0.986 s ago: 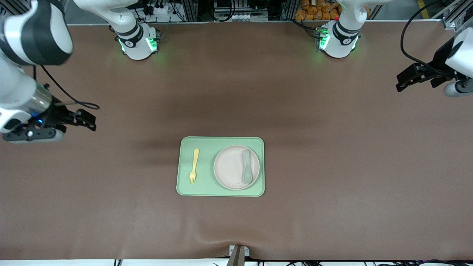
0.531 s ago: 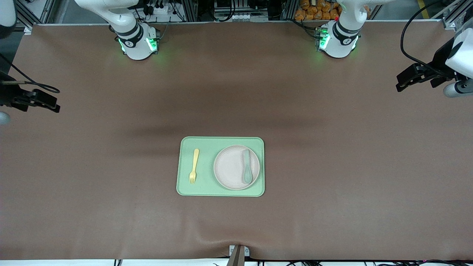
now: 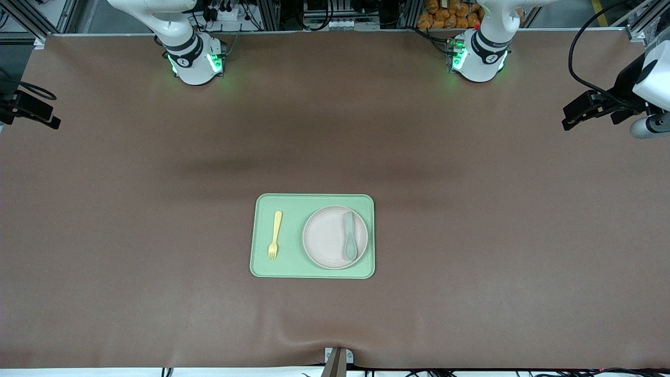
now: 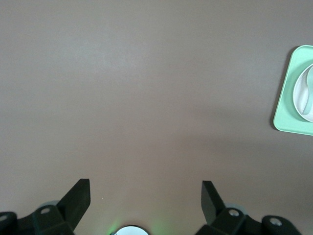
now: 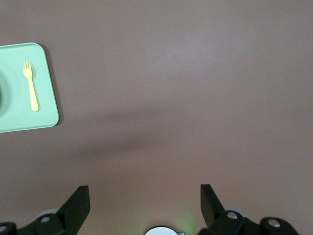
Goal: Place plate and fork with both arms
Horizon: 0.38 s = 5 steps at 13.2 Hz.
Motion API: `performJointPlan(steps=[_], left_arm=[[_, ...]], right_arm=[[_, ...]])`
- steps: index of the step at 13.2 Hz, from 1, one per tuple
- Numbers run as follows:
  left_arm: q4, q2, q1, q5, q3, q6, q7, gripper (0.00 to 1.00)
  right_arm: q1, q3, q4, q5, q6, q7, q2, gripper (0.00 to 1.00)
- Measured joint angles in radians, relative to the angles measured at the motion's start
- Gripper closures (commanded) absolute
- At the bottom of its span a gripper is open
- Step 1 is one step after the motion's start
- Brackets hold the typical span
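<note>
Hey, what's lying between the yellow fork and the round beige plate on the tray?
Nothing: front view shows only bare green tray between yellow plastic fork and beige plate.

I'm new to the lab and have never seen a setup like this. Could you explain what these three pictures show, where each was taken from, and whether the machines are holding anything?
Two white robot arms stand at a brown table.

The wide picture looks down from a high camera facing them. The other two come from cameras on each arm's wrist, looking past its own black fingers.

In the middle lies a green tray. On it are a yellow fork and a pale plate, with a grey-green spoon on the plate.

Nothing is held. The left gripper hangs open over bare table at its arm's end, and the right gripper hangs open over its own end. Both are well away from the tray.
</note>
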Motion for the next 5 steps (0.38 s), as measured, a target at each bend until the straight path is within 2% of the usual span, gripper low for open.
performJointPlan(steps=[5], left_arm=[[0.01, 0.0, 0.005, 0.0, 0.004, 0.001, 0.0, 0.0]], right_arm=[[0.0, 0.01, 0.001, 0.0, -0.001, 0.011, -0.003, 0.0]])
